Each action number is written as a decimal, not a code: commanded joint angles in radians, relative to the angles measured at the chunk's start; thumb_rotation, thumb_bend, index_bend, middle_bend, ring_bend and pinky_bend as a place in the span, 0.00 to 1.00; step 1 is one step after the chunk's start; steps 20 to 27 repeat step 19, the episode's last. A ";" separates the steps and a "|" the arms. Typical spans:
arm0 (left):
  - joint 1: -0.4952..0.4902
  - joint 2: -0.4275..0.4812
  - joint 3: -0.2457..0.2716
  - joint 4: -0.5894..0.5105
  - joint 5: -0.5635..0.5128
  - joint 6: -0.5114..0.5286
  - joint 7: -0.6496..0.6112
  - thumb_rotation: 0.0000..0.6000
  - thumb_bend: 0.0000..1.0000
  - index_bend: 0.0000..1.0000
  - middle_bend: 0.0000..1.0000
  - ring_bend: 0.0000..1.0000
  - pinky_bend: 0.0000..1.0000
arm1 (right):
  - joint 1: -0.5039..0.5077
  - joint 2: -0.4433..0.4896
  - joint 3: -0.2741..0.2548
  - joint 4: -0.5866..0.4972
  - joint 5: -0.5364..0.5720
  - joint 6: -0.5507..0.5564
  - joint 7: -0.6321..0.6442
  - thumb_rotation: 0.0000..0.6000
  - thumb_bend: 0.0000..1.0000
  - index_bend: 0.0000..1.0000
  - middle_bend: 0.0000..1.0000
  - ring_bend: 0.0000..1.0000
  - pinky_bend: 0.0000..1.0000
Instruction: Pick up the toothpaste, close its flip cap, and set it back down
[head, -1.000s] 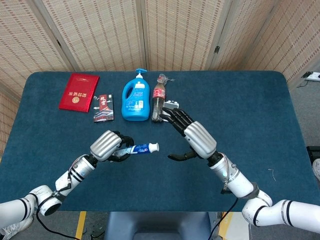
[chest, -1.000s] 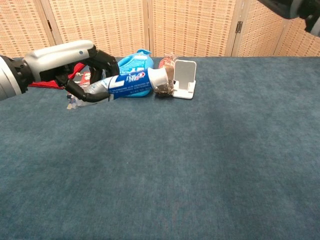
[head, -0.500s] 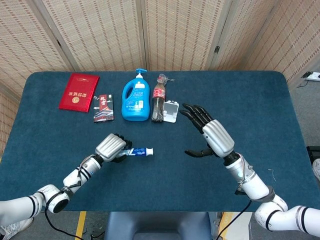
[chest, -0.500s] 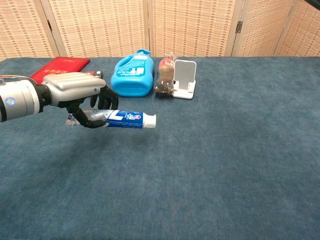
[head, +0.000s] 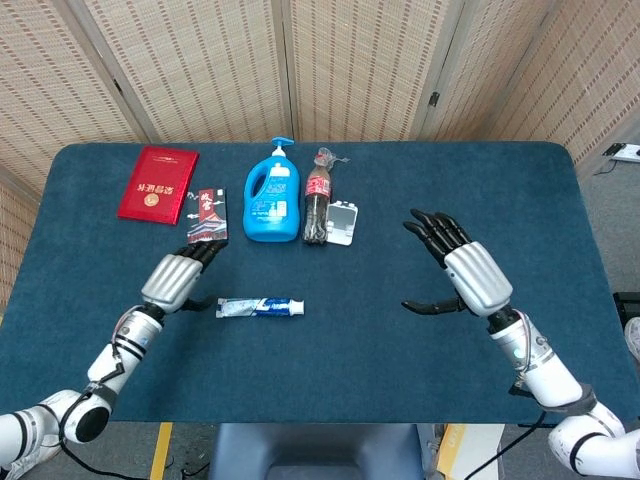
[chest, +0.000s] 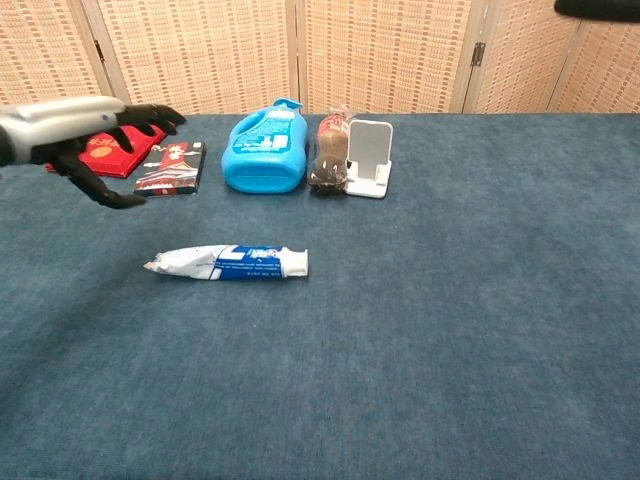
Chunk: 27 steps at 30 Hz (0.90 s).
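The left hand (head: 176, 279) holds nothing; its dark fingers (head: 201, 255) are spread and point toward the far edge of the counter (head: 90, 230), with the silver back of the hand turned up. In the chest view the same hand (chest: 85, 135) floats above the cloth with its thumb hanging below the palm, and its forearm runs back toward the near left corner.

The right hand (head: 465, 272) is empty too, its fingers (head: 432, 228) fanned apart and aimed at the far edge, the thumb stuck out toward the counter's middle. Its forearm slopes down to the near right corner. In the chest view only a dark sliver shows at the top right, too little to tell what part it is.

The toothpaste (head: 261, 307) lies flat on the blue counter, a little left of centre and nearer the near edge, apart from both hands though close to the left one. Its white cap end points right and its crimped tail left; the cap looks shut.

Along the far edge lie a red booklet (head: 158, 184), a small dark packet (head: 206, 215), a blue pump bottle (head: 271, 204) on its back, a cola bottle (head: 317, 197) on its side, and a white stand (chest: 369, 158) just beside the cola bottle.
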<state>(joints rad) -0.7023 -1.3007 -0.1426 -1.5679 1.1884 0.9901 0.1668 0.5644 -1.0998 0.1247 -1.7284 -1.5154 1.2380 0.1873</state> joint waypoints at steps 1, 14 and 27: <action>0.079 0.057 0.006 -0.026 0.010 0.104 -0.030 1.00 0.32 0.15 0.20 0.21 0.32 | -0.055 0.029 -0.031 0.011 0.023 0.024 -0.096 0.84 0.00 0.00 0.00 0.00 0.00; 0.346 0.132 0.088 -0.014 0.149 0.460 -0.081 1.00 0.32 0.26 0.27 0.24 0.28 | -0.260 0.042 -0.122 0.073 0.004 0.193 -0.140 0.97 0.00 0.00 0.00 0.00 0.00; 0.422 0.141 0.117 -0.049 0.182 0.541 -0.065 1.00 0.32 0.28 0.29 0.25 0.27 | -0.328 0.024 -0.139 0.086 -0.011 0.265 -0.137 0.97 0.00 0.00 0.00 0.00 0.00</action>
